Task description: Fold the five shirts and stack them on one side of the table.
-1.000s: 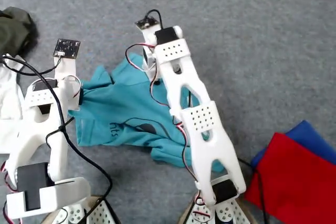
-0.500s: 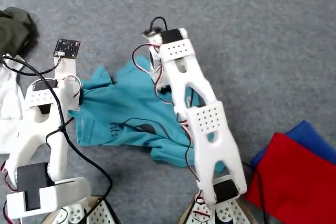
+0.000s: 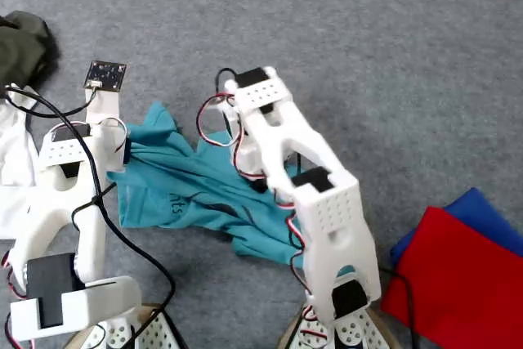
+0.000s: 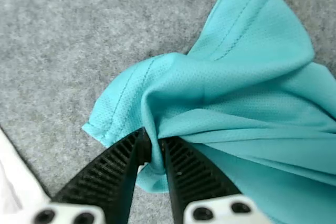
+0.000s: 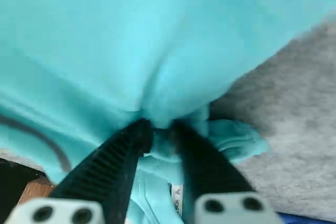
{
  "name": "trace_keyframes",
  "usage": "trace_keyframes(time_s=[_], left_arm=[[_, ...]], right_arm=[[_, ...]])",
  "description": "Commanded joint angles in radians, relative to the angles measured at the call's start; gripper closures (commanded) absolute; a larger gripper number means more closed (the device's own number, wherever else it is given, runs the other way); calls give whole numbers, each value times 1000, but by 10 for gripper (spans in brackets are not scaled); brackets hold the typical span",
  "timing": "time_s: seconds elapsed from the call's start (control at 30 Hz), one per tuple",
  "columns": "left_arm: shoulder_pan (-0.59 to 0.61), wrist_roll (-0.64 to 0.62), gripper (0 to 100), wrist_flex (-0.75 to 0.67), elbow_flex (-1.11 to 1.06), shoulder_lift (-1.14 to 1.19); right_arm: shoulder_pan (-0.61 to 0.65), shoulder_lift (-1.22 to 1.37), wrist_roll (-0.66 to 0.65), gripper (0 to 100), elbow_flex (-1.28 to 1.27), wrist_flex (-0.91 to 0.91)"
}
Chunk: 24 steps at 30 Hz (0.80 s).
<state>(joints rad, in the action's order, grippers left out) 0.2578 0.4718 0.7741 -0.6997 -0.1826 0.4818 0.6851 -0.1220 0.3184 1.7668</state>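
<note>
L gripper [image 4: 152,148] is clamped on a bunched fold of the teal mesh-knit shirt [image 4: 252,103], its black ribbed fingers [image 4: 113,166] pinching the cloth just beside a stitched hem corner. The fabric there is fine-pored w/ double seam lines and soft pleats fanning away from the grip. R gripper [image 5: 160,129] is likewise closed on a gathered ridge of the same shirt, smooth teal cloth draping over and around its dark fingers, w/ a small pale label just by them, print too small to read. In the high view the shirt lies rumpled on the grey felt-like tabletop [image 3: 409,79] btwn both white arms, w/ thin dark curved print and tiny lettering, not legible. A red folded cloth [image 3: 458,275] overlaps a blue folded cloth [image 3: 482,206] at the near right, well apart from the shirt. A white garment [image 3: 15,161] and a dark green crumpled garment [image 3: 20,42] sit at the left edge
</note>
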Motion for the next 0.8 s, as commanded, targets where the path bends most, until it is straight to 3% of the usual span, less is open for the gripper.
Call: trace_keyframes(time_s=[0.0,0.3,0.6,0.77], left_arm=[[-5,-2,980,-17,3,-2],[-5,-2,980,-17,3,-2],[-5,-2,980,-17,3,-2],[-5,-2,980,-18,3,-2]], right_arm=[[21,-145,-12,723,7,15],[-99,-275,-44,744,358,15],[-102,194,9,830,768,-32],[-97,430,31,830,1015,17]])
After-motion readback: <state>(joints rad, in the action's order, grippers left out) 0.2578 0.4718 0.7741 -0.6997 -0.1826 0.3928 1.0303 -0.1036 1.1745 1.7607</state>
